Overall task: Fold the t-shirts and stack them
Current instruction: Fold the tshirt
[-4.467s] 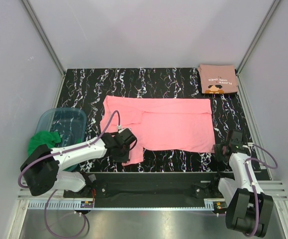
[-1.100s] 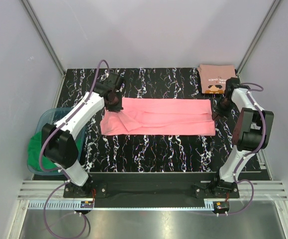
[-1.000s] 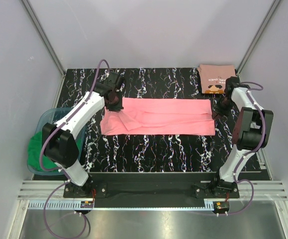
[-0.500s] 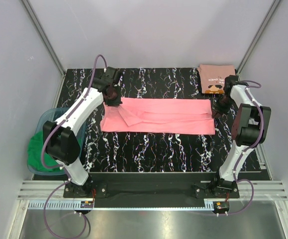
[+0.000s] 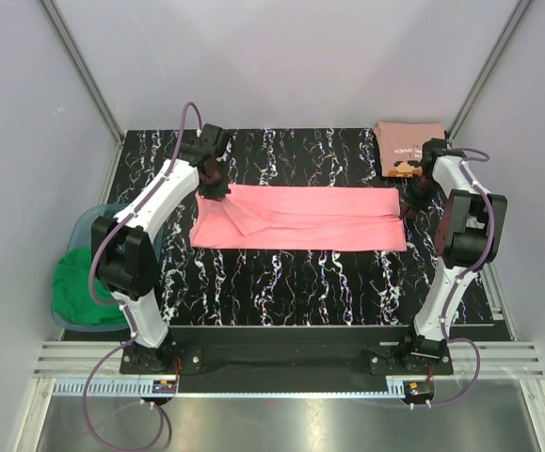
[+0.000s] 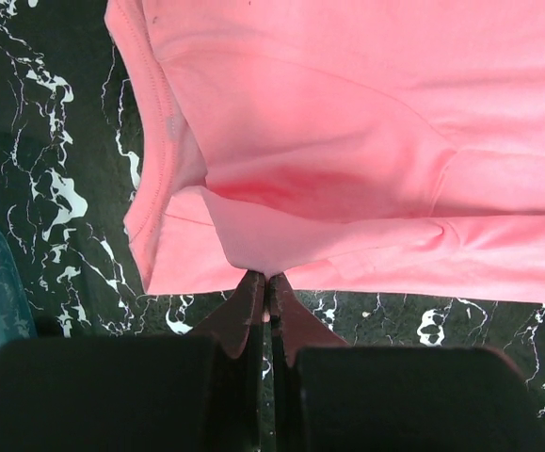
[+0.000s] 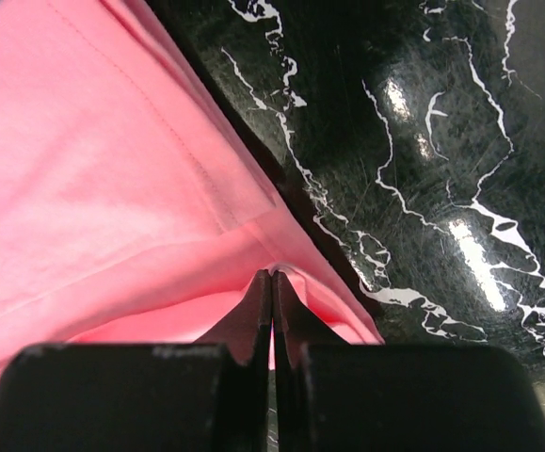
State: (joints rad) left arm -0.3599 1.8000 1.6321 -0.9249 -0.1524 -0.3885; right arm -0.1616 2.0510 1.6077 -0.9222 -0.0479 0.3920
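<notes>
The bright pink t-shirt (image 5: 310, 218) lies as a long strip folded lengthwise across the middle of the black marbled table (image 5: 281, 278). My left gripper (image 5: 216, 190) is at its far left corner. In the left wrist view that gripper (image 6: 267, 276) is shut on a pinch of pink cloth (image 6: 347, 141). My right gripper (image 5: 412, 201) is at the middle of the strip's right end, shut on the pink hem (image 7: 93, 188) in the right wrist view (image 7: 272, 274). The salmon t-shirt (image 5: 410, 149) with white lettering lies folded at the back right corner.
A translucent blue bin (image 5: 145, 224) sits off the table's left edge with a green cloth (image 5: 79, 282) in it. Grey walls and metal posts close in the back and sides. The folded salmon tee lies just behind the right arm.
Since the oldest frame both grippers carried the shirt's near edge toward the far edge, folding it partway. Over the last second they drew slightly back and the fold flattened.
</notes>
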